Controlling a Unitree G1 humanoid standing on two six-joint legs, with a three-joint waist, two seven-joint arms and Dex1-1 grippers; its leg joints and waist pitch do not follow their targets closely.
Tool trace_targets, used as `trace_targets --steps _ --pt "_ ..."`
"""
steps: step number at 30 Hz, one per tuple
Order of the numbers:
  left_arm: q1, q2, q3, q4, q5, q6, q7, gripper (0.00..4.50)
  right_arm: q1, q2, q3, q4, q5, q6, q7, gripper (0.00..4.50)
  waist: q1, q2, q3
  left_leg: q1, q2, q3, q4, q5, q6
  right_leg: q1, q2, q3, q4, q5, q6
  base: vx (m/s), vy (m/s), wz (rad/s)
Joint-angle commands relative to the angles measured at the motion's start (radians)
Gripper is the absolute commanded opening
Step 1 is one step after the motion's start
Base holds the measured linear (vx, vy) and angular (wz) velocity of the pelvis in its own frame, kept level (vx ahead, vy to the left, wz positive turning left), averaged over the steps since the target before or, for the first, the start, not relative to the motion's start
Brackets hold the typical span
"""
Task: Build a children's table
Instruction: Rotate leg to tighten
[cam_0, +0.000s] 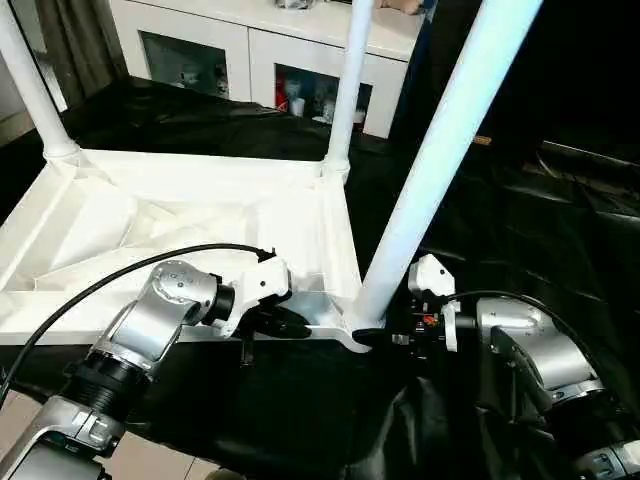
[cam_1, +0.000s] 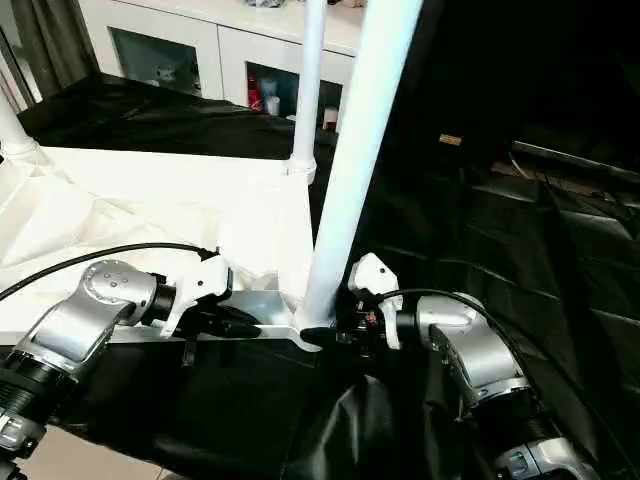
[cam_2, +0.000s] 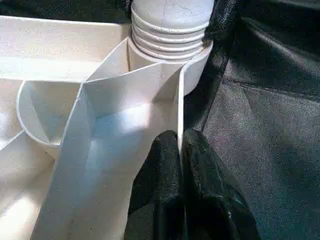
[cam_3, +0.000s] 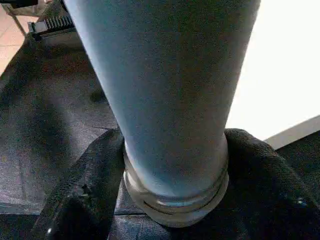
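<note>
- I'm seating the near leg (cam_0: 440, 165) in its corner socket (cam_2: 170, 47): keep it upright and turn squarely so the threads don't cross.
- Right gripper (cam_3: 172, 165): fingers apart, hugging both sides of the leg's base just above the socket.
- Left gripper (cam_2: 181, 165): fingers together, pinching the tabletop's (cam_0: 200, 215) thin rim wall beside that socket, steadying it.
- The tabletop lies upside down on black sheeting (cam_0: 520, 220).
</note>
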Motion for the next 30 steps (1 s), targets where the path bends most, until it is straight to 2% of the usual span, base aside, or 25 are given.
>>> trace_targets --steps 1,5,6,7,8,11,12,13,14,16,17,20,21,24,25,27,28,30 --pt "0.012 -0.021 0.015 -0.002 -0.053 0.003 -0.011 0.00 -0.003 0.005 0.000 -0.007 0.010 0.009 0.015 2.79 0.000 -0.012 -0.055 0.012 0.028 -0.008 -0.059 -0.180 0.035 0.042 -0.050 0.039 -0.067 -0.203 -0.183 0.000 0.000 0.00" --pt "-0.006 -0.046 0.017 0.037 -0.002 0.018 0.085 0.00 0.002 0.054 -0.032 0.024 0.003 0.013 -0.090 2.74 -0.003 -0.012 -0.053 0.010 0.028 -0.009 -0.061 -0.199 0.023 0.039 -0.050 0.039 -0.070 -0.233 -0.176 0.000 0.000 0.00" --pt "-0.010 -0.054 0.019 0.047 0.004 0.019 0.103 0.00 0.002 0.063 -0.038 0.031 0.000 0.011 -0.112 2.72 -0.005 -0.012 -0.051 0.012 0.027 -0.009 -0.062 -0.216 0.013 0.037 -0.050 0.039 -0.075 -0.267 -0.168 0.000 0.000 0.00" --pt "-0.036 -0.093 0.030 0.091 0.031 0.015 0.192 0.00 -0.003 0.109 -0.071 0.071 -0.010 0.005 -0.220 2.72 -0.007 -0.012 -0.052 0.012 0.027 -0.011 -0.063 -0.228 0.003 0.037 -0.052 0.038 -0.077 -0.297 -0.158 0.000 0.000 0.00" --pt "-0.036 -0.093 0.030 0.091 0.031 0.015 0.192 0.00 -0.003 0.109 -0.071 0.071 -0.010 0.005 -0.220 2.72 -0.009 -0.012 -0.052 0.013 0.027 -0.011 -0.064 -0.233 -0.003 0.035 -0.052 0.038 -0.079 -0.308 -0.155 0.000 0.000 0.00" --pt "-0.108 -0.199 0.056 0.196 0.075 0.047 0.403 0.00 -0.013 0.216 -0.131 0.138 -0.028 0.016 -0.455 2.71 -0.013 -0.010 -0.053 0.016 0.026 -0.015 -0.065 -0.264 -0.031 0.031 -0.054 0.038 -0.083 -0.349 -0.138 0.000 0.000 0.00" --pt "-0.124 -0.224 0.063 0.218 0.079 0.055 0.445 0.00 -0.016 0.238 -0.138 0.151 -0.035 0.013 -0.503 2.70 -0.016 -0.012 -0.053 0.015 0.026 -0.014 -0.066 -0.265 -0.031 0.031 -0.054 0.038 -0.085 -0.349 -0.138 0.000 0.000 0.00" --pt "-0.147 -0.257 0.073 0.249 0.083 0.063 0.501 0.00 -0.025 0.268 -0.150 0.176 -0.054 0.005 -0.583 2.70 -0.016 -0.005 -0.053 0.016 0.025 -0.015 -0.066 -0.270 -0.032 0.028 -0.055 0.039 -0.085 -0.351 -0.137 0.000 0.000 0.00" --pt "-0.161 -0.278 0.078 0.269 0.085 0.067 0.535 0.00 -0.032 0.287 -0.156 0.192 -0.067 -0.001 -0.637 2.70 -0.016 -0.009 -0.054 0.019 0.024 -0.013 -0.064 -0.273 -0.035 0.026 -0.054 0.039 -0.088 -0.350 -0.136 0.000 0.000 0.00" --pt "-0.201 -0.322 0.085 0.331 0.101 0.055 0.612 0.00 -0.048 0.329 -0.157 0.225 -0.104 -0.019 -0.736 2.70 -0.014 -0.009 -0.055 0.013 0.022 -0.015 -0.064 -0.259 -0.028 0.032 -0.054 0.039 -0.087 -0.340 -0.128 0.000 0.000 0.00" --pt "-0.219 -0.340 0.089 0.360 0.109 0.043 0.642 0.00 -0.055 0.346 -0.156 0.237 -0.112 -0.027 -0.758 2.70 -0.015 -0.006 -0.055 0.014 0.021 -0.013 -0.063 -0.258 -0.026 0.029 -0.052 0.041 -0.089 -0.333 -0.125 0.000 0.000 0.00" --pt "-0.244 -0.362 0.088 0.399 0.120 0.019 0.652 0.00 -0.064 0.376 -0.153 0.240 -0.111 -0.057 -0.748 2.70 -0.009 -0.004 -0.058 0.012 0.020 -0.013 -0.062 -0.243 -0.009 0.034 -0.050 0.042 -0.085 -0.283 -0.126 0.000 0.000 0.00" --pt "-0.245 -0.362 0.083 0.398 0.121 0.014 0.633 0.00 -0.064 0.379 -0.153 0.233 -0.105 -0.069 -0.728 3.25 -0.007 -0.002 -0.059 0.011 0.021 -0.013 -0.062 -0.240 -0.002 0.036 -0.051 0.041 -0.083 -0.263 -0.130 0.000 0.000 0.00" --pt "-0.244 -0.357 0.073 0.398 0.120 0.005 0.606 0.00 -0.067 0.380 -0.156 0.224 -0.087 -0.082 -0.693 3.39 -0.005 -0.005 -0.059 0.008 0.020 -0.011 -0.061 -0.230 0.013 0.039 -0.049 0.041 -0.081 -0.236 -0.140 0.000 0.000 0.00" --pt "-0.234 -0.343 0.066 0.384 0.114 0.008 0.571 0.00 -0.068 0.368 -0.154 0.211 -0.070 -0.078 -0.651 3.45 -0.006 -0.002 -0.059 0.006 0.020 -0.013 -0.062 -0.233 0.015 0.042 -0.051 0.040 -0.081 -0.244 -0.139 0.000 0.000 0.00" --pt "-0.207 -0.310 0.056 0.347 0.094 0.004 0.486 0.00 -0.069 0.321 -0.137 0.175 -0.045 -0.064 -0.545 3.75 -0.009 -0.007 -0.059 0.001 0.021 -0.014 -0.063 -0.227 0.022 0.047 -0.050 0.039 -0.079 -0.238 -0.139 0.000 0.000 0.00" --pt "-0.200 -0.298 0.057 0.338 0.087 0.008 0.462 0.00 -0.070 0.300 -0.131 0.165 -0.042 -0.061 -0.511 3.83 -0.013 -0.005 -0.060 -0.001 0.022 -0.016 -0.063 -0.214 0.027 0.050 -0.051 0.037 -0.076 -0.220 -0.145 0.000 0.000 0.00" --pt "-0.186 -0.275 0.055 0.323 0.076 0.003 0.416 0.00 -0.069 0.263 -0.121 0.146 -0.034 -0.047 -0.450 3.87 -0.020 -0.010 -0.059 -0.004 0.021 -0.015 -0.062 -0.204 0.032 0.050 -0.050 0.037 -0.077 -0.227 -0.145 0.000 0.000 0.00"
